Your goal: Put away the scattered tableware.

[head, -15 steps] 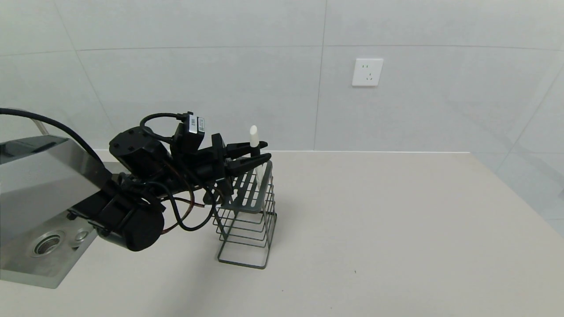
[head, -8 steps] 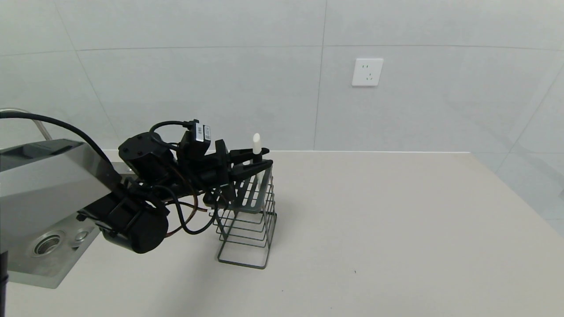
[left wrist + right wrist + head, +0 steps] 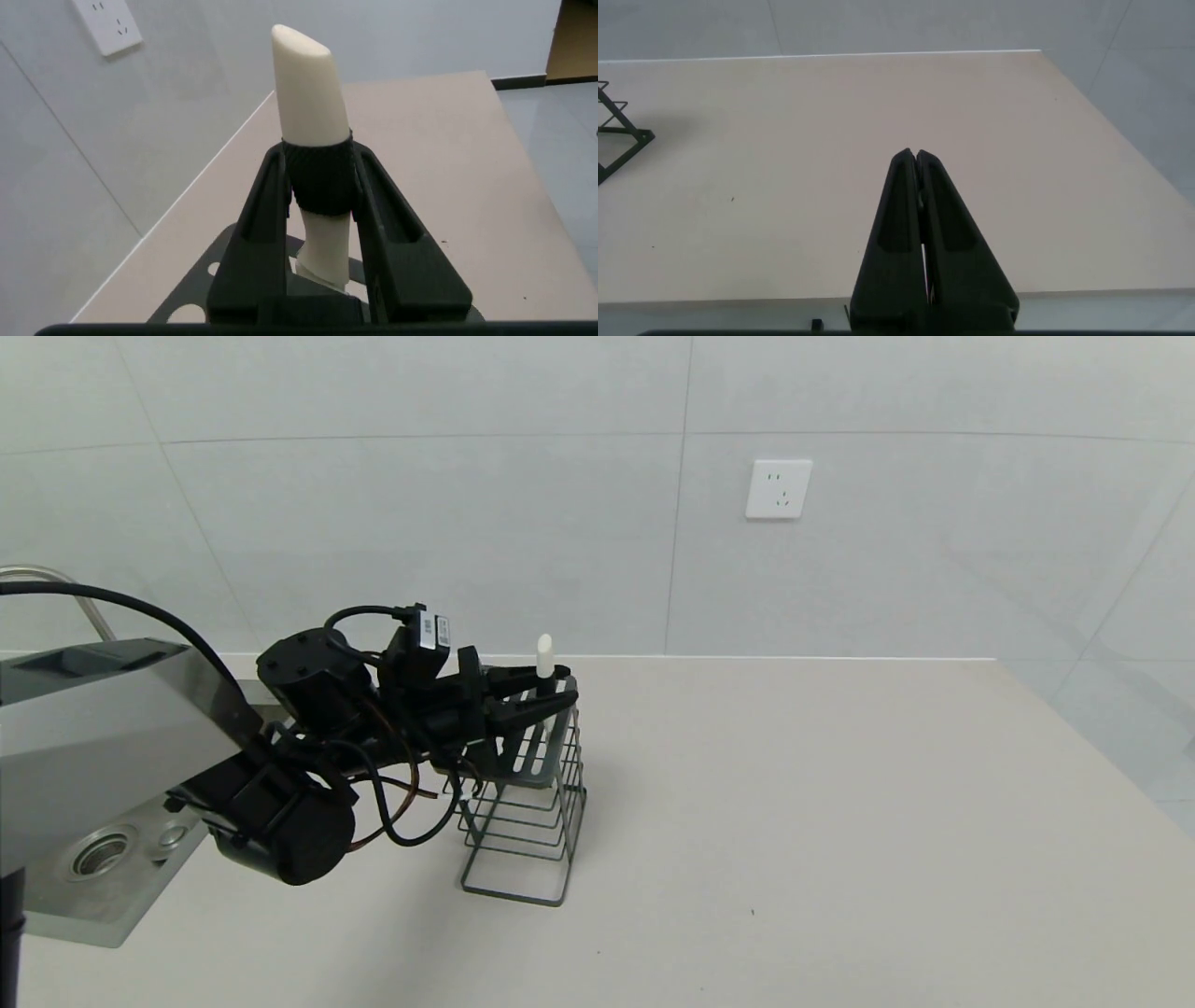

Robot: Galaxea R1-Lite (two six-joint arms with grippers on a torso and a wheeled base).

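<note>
— What is the surface and the room like?

— A pale beige counter [image 3: 840, 803] runs back to a wall [image 3: 467, 523] of large grey tiles with a white socket [image 3: 779, 488] on it. A steel sink [image 3: 103, 849] is set into the counter at the robot's left.

— Where is the piece of tableware?

— The white utensil handle [image 3: 544, 656] is at the top of the dark wire rack [image 3: 523, 831], which stands on the counter just beside the sink. Its long axis is close to upright, with the slanted tip pointing up. Its lower part drops behind the fingers toward the rack's slotted top plate, and how far in it goes I cannot tell.

— And the arms?

— The left arm reaches across from the sink side, roughly level. The left hand [image 3: 565, 681] is at the rack's top edge, clamped on the handle below its tip. In the left wrist view the two fingers squeeze the handle [image 3: 313, 89] from both sides. The right hand [image 3: 916, 163] hangs over bare counter, well apart from the rack, with its fingers pressed together on nothing.
</note>
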